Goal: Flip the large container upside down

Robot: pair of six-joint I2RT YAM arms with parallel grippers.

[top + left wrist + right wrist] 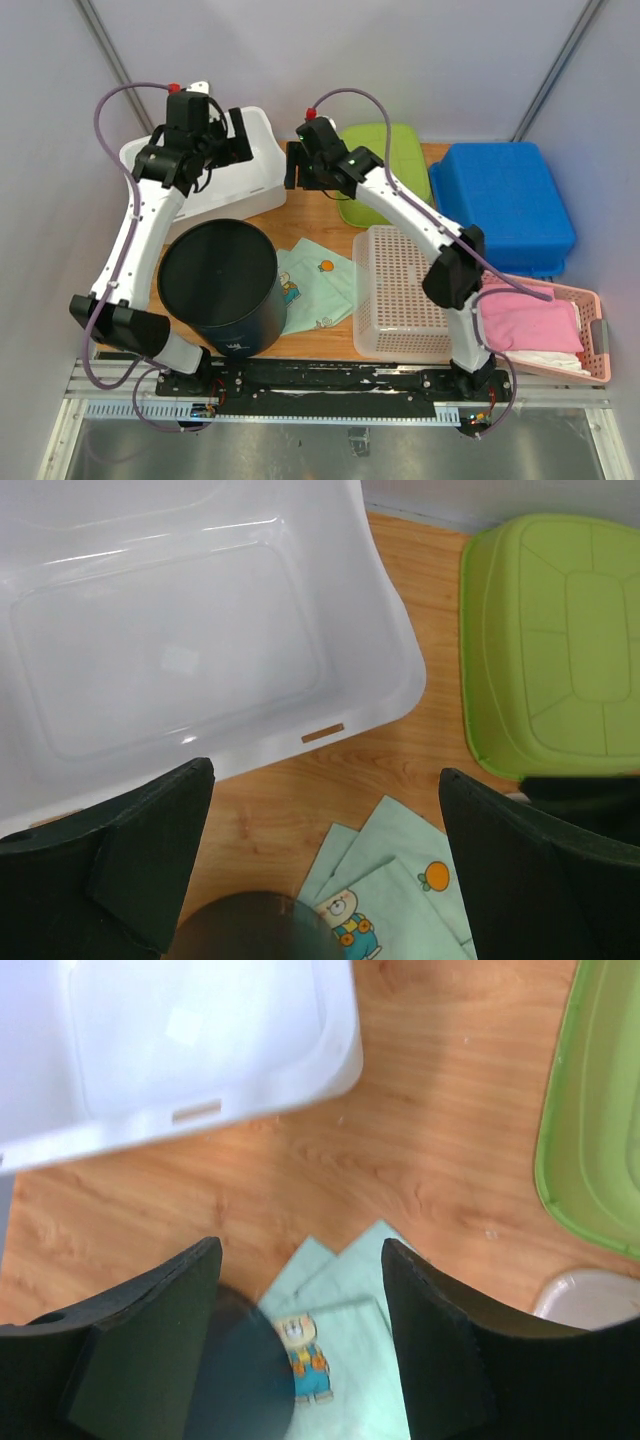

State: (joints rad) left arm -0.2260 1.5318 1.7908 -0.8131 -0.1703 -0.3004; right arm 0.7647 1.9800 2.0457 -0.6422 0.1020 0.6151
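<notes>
The white tub stands open side up at the back left of the table. The left pincer hangs released over its near rim. The right pincer is released too, over the table just beside the tub.

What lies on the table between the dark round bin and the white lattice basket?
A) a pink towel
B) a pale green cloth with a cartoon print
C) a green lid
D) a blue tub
B: in the top view the pale green cloth, printed with a cartoon bear, lies flat on the wood between the dark round bin and the white lattice basket.
</notes>
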